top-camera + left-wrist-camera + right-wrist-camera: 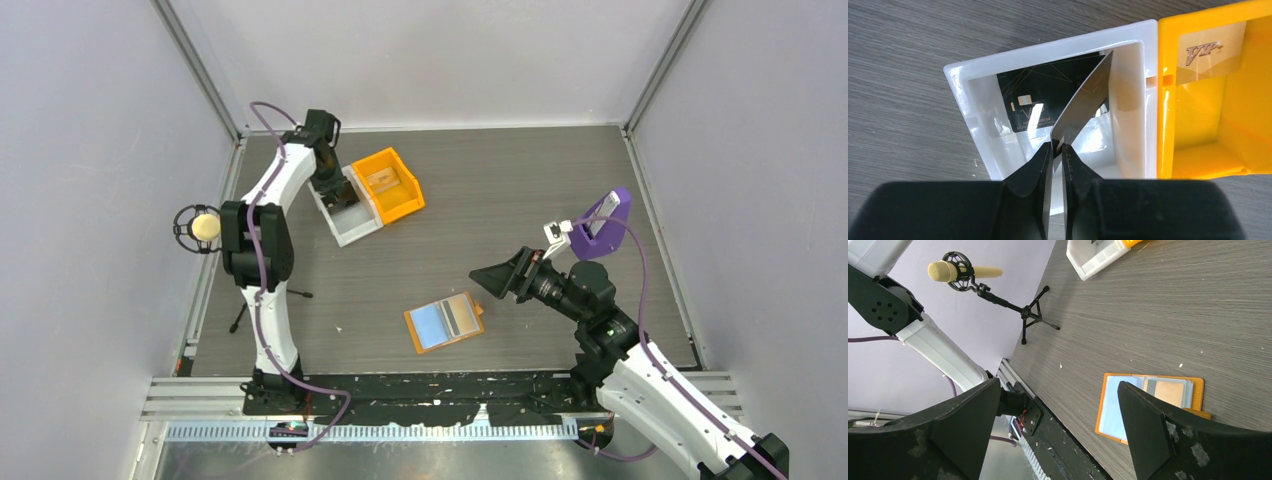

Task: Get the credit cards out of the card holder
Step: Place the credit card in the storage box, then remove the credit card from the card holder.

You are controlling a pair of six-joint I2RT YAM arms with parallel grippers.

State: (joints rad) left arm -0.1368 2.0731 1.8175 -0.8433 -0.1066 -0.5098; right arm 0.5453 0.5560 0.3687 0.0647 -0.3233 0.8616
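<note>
The card holder (445,322) lies open on the table, orange with light blue pockets (1148,405), and a tan credit card (1168,392) shows in its right pocket. My right gripper (497,275) hovers just right of it, open and empty (1058,385). My left gripper (330,195) is over the white bin (1048,52). Its jaws stand narrowly parted (1057,145), with the corner of a grey credit card (1088,100) still between the tips; the card leans into the bin. A black credit card (1033,95) lies on the bin's floor.
An orange bin (387,185) adjoins the white bin on the right, with a gold VIP card (1213,50) inside. A purple stand (603,225) sits at the right of the table. A microphone on a small tripod (205,227) stands at the left edge.
</note>
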